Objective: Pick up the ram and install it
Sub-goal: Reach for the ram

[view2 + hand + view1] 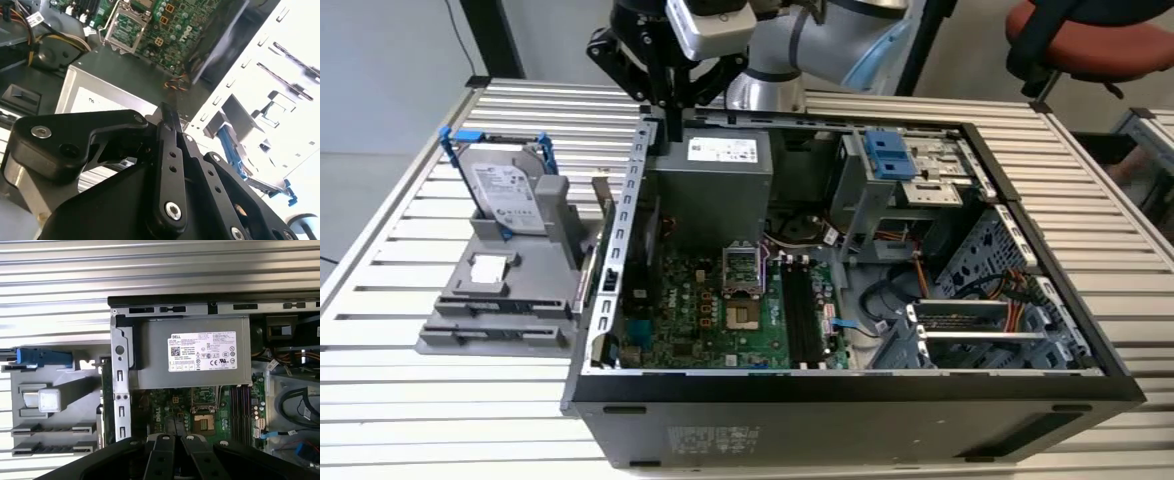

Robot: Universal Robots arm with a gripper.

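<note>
Black gripper [668, 130], jaws drawn together with nothing seen between, hangs upper centre over case wall [635, 190]. Ram [603, 212] stands just beside that wall. Misaligned descent would likely strike metal.

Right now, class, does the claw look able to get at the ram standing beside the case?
Probably yes. The ram stands on edge between the grey holder and the case wall, open from above. The claw hangs above the case nearby. The wall leaves little room, though.
</note>
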